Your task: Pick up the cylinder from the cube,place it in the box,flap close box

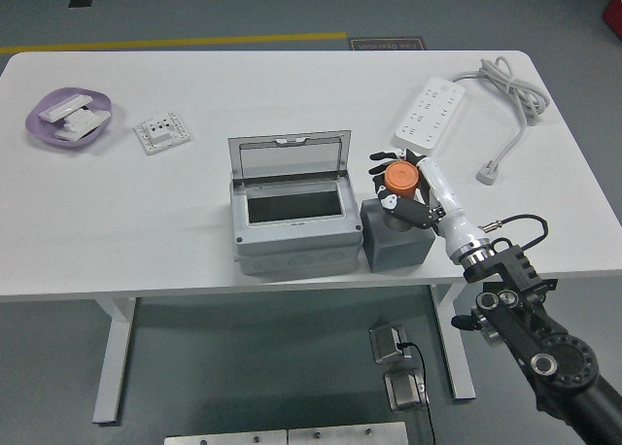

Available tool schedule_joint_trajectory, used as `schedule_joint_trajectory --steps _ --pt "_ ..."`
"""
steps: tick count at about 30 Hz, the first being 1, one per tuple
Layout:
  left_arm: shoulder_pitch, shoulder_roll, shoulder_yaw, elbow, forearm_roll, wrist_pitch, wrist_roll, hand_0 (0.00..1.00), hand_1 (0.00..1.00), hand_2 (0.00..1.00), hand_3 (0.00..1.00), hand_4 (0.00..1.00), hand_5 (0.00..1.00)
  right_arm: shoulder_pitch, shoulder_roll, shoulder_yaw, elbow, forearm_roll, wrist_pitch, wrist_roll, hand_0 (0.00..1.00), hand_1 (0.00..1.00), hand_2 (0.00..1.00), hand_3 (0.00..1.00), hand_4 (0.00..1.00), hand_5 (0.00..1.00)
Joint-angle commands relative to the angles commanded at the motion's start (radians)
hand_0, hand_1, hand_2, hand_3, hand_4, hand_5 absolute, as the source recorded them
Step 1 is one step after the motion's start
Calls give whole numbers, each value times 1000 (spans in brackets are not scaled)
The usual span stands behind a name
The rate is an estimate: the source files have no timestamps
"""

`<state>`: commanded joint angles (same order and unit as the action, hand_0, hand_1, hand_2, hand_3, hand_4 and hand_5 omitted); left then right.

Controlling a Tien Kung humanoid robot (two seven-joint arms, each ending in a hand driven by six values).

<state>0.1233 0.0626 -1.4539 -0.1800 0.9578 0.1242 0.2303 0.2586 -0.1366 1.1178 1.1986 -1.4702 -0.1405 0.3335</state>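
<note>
An orange cylinder (399, 178) is held in my right hand (402, 183), whose fingers are curled around it, lifted a little above the grey cube (397, 239). The cube stands near the table's front edge, just right of the grey box (292, 233). The box is open, its clear-windowed lid (289, 157) standing upright at the back and its dark inside showing. My right arm comes in from the lower right corner. My left arm does not show.
A white power strip (428, 119) with its cable (510, 90) lies at the back right. A purple dish (67, 120) with white parts and a white socket plate (161, 133) sit at the back left. The white table (175, 231) ends just in front of the box.
</note>
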Motion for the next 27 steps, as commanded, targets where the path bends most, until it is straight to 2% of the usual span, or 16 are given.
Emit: schedule_joint_trajectory --steps 4,5,6,10,11,16,17,22,23,27 --pt "1 0 -1 0 0 1 1 822 811 777 838 725 477 51 -16 -52 53 -84 -13 -47 603 574 599 634 2 2" --pt "1 1 -1 0 0 1 2 822 811 777 838 725 477 68 -20 -69 64 -109 -14 -63 546 537 595 636 2 2" --pt "0 1 -1 0 0 1 2 822 811 777 838 725 477 84 -22 -83 73 -132 -13 -78 546 537 595 636 2 2" --pt "0 4 -3 0 1 3 2 822 811 777 838 725 477 157 -24 -147 89 -239 10 -156 546 537 595 636 2 2" --pt "0 4 -4 0 1 3 2 822 811 777 838 725 477 173 -22 -161 87 -262 18 -174 246 336 544 647 4 2" --pt "-1 7 -5 0 2 3 3 822 811 777 838 725 477 247 -1 -228 59 -368 55 -259 246 336 544 647 4 2" --pt "-2 7 -6 0 2 3 3 822 811 777 838 725 477 260 6 -242 50 -381 59 -272 151 237 397 668 2 2" --pt "-3 12 -8 0 4 3 3 822 811 777 838 725 477 307 43 -300 2 -405 68 -311 151 237 397 668 2 2" --pt "-4 12 -8 0 5 3 3 822 811 777 838 725 477 313 49 -309 -6 -404 68 -314 95 191 294 651 2 31" --pt "-4 14 -9 0 7 3 3 822 811 777 838 725 477 331 73 -348 -40 -395 64 -320 95 191 294 651 2 31"
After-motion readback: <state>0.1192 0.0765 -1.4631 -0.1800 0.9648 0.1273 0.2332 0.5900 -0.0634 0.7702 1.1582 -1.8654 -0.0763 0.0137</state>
